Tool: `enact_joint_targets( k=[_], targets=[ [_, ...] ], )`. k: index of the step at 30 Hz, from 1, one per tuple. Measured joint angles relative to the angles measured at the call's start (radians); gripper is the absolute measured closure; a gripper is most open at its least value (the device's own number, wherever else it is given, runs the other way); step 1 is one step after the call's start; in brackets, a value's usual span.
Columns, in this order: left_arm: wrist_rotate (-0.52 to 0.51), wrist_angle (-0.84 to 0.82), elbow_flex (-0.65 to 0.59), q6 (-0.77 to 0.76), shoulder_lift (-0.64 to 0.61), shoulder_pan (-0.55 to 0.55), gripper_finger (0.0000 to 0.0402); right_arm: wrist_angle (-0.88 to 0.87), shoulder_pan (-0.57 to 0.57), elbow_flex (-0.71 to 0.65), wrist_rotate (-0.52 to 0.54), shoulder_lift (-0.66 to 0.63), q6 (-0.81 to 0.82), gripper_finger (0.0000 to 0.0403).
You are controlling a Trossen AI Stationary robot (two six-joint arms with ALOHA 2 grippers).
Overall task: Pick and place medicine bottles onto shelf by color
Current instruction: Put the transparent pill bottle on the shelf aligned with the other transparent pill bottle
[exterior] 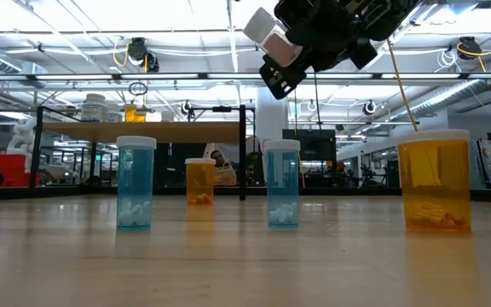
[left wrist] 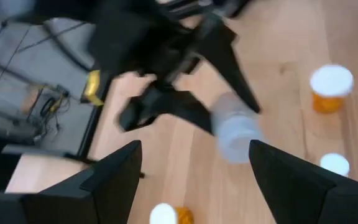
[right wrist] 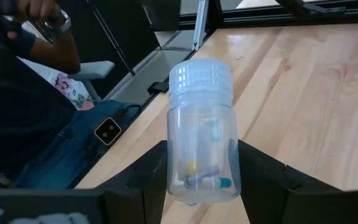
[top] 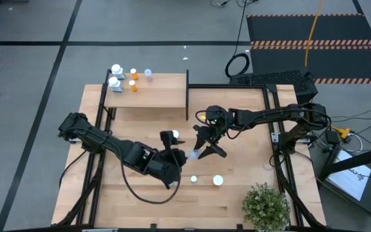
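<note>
- Pale bluish-clear plastic is seen from above at mid-table: a small bottle [top: 194, 153] is clamped in the right gripper [top: 206, 149], just beside the left gripper [top: 174, 143], whose fingers are spread and empty. The shelf [top: 148, 98] lies well apart toward the far edge, with several bottles [top: 116, 82] already grouped at its left end. Two more capped bottles [top: 218, 180] are left on the table near the potted plant [top: 266, 203]
- From table level, four bottles are found standing on the wood: two blue [exterior: 135, 182], two amber [exterior: 434, 180]. A dark arm [exterior: 331, 30] is hung overhead; it is the right one
- In the left wrist view, the open fingers [left wrist: 114, 174] are framed around the other arm and the pale bottle [left wrist: 235, 132] it carries; an amber bottle [left wrist: 330, 87] stands on the table beyond
- In the right wrist view, the clear bottle [right wrist: 202, 130] is pinched at its lower body, ribbed cap outermost, a few capsules loose inside
- The bottle is judged light, stiff and rather slick; a hold across the body below the cap seems best, since the smooth wall may slip or twist if squeezed off-centre
</note>
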Motion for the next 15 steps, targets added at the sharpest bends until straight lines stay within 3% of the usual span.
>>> enact_joint_targets(
  k=[6,15],
  targets=[
    [0.095,0.202,-0.094,0.165,-0.006,0.015,0.0105,0.004,0.0,0.0,-0.001,0.0,-0.009,0.0243],
    [0.12,0.233,-0.117,0.202,-0.004,0.031,0.0106,0.048,-0.003,-0.015,-0.003,0.0,-0.05,0.0243]
  ],
)
